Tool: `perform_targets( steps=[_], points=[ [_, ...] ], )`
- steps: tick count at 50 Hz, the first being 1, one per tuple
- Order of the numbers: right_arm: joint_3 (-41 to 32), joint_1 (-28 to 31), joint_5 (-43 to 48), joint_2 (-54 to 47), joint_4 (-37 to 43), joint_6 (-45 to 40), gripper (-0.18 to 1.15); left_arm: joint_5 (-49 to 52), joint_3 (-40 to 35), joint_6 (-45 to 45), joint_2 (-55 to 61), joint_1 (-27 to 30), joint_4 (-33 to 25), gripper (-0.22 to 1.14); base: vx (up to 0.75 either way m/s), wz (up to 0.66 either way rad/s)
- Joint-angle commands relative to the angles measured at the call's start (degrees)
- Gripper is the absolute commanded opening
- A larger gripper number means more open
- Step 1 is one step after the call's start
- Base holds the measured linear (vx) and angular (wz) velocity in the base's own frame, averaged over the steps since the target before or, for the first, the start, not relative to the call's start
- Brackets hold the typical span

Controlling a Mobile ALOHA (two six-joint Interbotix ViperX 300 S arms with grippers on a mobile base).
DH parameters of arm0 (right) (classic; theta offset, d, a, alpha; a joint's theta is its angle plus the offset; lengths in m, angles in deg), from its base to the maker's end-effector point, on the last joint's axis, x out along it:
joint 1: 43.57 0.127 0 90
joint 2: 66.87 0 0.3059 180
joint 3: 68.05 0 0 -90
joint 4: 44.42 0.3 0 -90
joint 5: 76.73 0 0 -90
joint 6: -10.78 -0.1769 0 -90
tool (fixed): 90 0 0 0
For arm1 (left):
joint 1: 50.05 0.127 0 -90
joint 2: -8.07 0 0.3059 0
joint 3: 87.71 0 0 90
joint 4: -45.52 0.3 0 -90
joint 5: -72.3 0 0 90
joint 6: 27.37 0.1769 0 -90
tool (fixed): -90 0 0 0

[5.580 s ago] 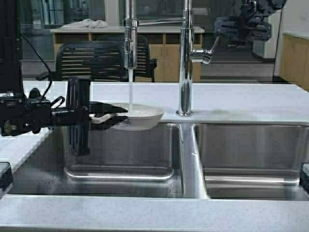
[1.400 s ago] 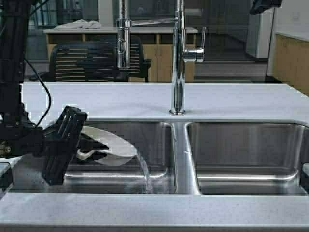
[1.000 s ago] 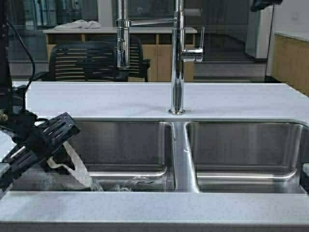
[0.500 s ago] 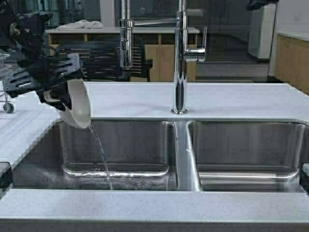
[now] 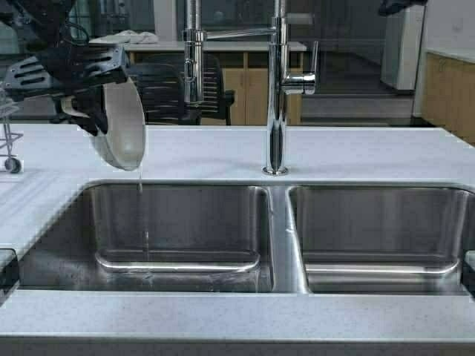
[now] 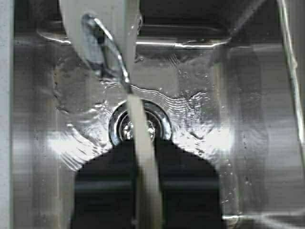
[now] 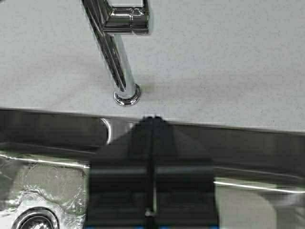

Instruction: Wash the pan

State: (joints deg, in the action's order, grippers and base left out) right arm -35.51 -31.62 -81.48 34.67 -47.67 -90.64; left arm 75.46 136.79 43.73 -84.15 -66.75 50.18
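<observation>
The pan (image 5: 122,126), small, round and cream-white, hangs tipped on edge above the left rim of the left sink basin (image 5: 223,215). My left gripper (image 5: 83,111) is shut on its stubby handle. A thin trickle of water (image 5: 140,182) falls from the pan's lowest edge. In the left wrist view the pan (image 6: 97,43) shows edge-on, its handle clamped in the left gripper (image 6: 140,138), with the drain (image 6: 159,125) below. My right gripper (image 7: 152,119) is shut on nothing, high over the counter by the faucet base (image 7: 127,95).
The tall chrome faucet (image 5: 276,96) with its lever and the spray head (image 5: 193,70) stand behind the divider between the two basins; no water runs from them. The right basin (image 5: 378,222) holds nothing. A wire rack (image 5: 7,144) stands at the far left. Wet ripples cover the left basin's floor.
The left arm has lifted the pan out of the left basin and tipped it on edge. The poured stream has thinned to a trickle. The faucet's water, running earlier, has stopped.
</observation>
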Motion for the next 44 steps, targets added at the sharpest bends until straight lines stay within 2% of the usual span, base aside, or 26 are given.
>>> perform_targets(
  steps=[1, 12, 19, 33, 44],
  points=[
    [-0.70, 0.18, 0.62, 0.79, 0.09, 0.00, 0.06, 3.34, -2.81, 0.35, 2.11, -0.09, 4.22, 0.03, 0.00, 0.00],
    [-0.62, 0.09, 0.62, 0.70, 0.09, 0.00, 0.06, 5.98, -3.78, -0.18, 10.20, -0.09, 14.77, 0.03, 0.00, 0.00],
    [-0.53, 0.09, 0.79, 0.53, 0.09, -0.09, 0.06, 5.89, -4.57, -0.35, 12.30, -0.09, 14.85, 0.03, 0.00, 0.00],
    [-0.70, 0.18, 0.88, 0.53, 0.09, -0.09, 0.06, 10.11, -7.73, -0.35, 7.29, -1.93, 16.61, 0.03, 0.00, 0.00],
    [-0.62, 0.09, 0.88, 0.53, 0.09, -0.09, 0.06, 10.46, -8.09, -0.35, 10.11, -1.93, 18.28, 0.03, 0.00, 0.00]
  ],
)
